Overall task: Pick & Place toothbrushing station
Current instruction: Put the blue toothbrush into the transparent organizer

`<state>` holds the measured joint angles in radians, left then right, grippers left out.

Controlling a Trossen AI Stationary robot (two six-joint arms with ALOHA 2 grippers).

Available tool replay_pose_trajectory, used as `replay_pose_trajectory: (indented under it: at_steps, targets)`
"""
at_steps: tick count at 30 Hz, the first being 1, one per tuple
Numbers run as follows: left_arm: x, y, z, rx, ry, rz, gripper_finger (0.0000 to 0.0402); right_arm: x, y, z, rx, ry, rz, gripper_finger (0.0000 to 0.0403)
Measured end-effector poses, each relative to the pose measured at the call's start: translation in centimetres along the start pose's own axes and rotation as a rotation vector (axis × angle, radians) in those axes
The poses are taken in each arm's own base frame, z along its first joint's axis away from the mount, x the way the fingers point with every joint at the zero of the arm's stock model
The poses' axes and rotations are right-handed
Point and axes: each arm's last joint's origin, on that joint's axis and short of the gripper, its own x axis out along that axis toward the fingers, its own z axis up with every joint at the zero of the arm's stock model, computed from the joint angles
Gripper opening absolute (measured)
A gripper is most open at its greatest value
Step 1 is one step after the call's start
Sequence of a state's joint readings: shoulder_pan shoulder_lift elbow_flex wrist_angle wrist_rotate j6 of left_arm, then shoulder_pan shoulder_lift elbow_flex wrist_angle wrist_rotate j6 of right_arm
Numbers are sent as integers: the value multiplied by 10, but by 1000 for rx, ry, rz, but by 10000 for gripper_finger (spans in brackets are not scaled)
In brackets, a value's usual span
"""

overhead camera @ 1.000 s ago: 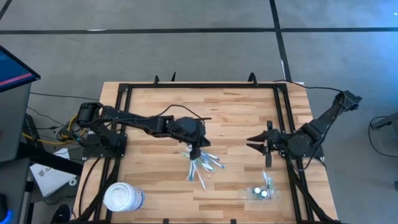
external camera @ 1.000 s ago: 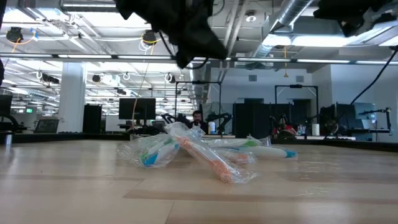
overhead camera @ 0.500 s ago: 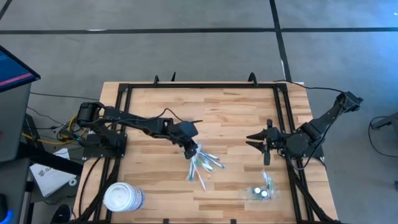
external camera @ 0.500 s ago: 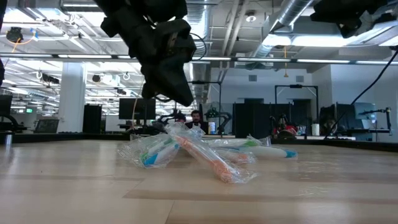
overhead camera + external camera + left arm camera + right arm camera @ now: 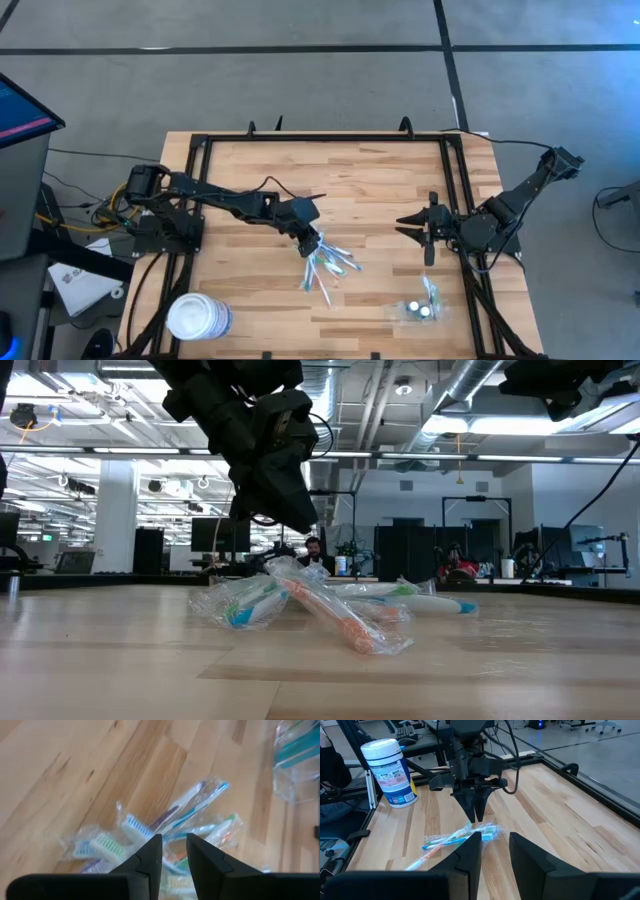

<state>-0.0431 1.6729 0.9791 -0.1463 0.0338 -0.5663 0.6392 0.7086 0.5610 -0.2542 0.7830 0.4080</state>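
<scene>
Left gripper [image 5: 312,240] is mine, and it hangs just above a loose pile of wrapped toothbrushes [image 5: 328,265] near the middle of the table [image 5: 370,180]. Its two dark fingers stand pressed almost together, tips pointing down, and nothing is between them. From table height the tips [image 5: 298,520] are a little above the top wrapper and do not touch it.

The toothbrushing station [image 5: 418,308] is not under me. It sits well apart from the pile, toward the front right part of the table, just in front of the right gripper [image 5: 402,227], which waits there. In my wrist view the station [image 5: 295,765] shows only at the edge, as a clear box with something teal inside.

I judge it to be light, stiff and smooth (thin clear plastic, so probably slippery, and it may crack under a hard squeeze). A hold across one upright wall or rim, with gentle force, seems to me the safest. Its exact edges are hard to see because it is transparent.

The toothbrushes lie in crinkly clear bags, with white, blue, green and orange parts. The table is pale wooden planks inside a black frame. A white round tub [image 5: 198,317] stands at the front left corner.
</scene>
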Motion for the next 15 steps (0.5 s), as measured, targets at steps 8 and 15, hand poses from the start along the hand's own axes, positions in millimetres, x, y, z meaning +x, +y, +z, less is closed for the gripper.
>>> replay_pose_trajectory:
  at_steps: [8, 15]
  targets:
    - [1, -3, -3, 6, -9, 25, 84, 0, 0, 0, -2, 2, -1, 91]
    - [18, 1, -9, -34, 15, 50, 84, 0, 0, -1, -5, 5, -2, 91]
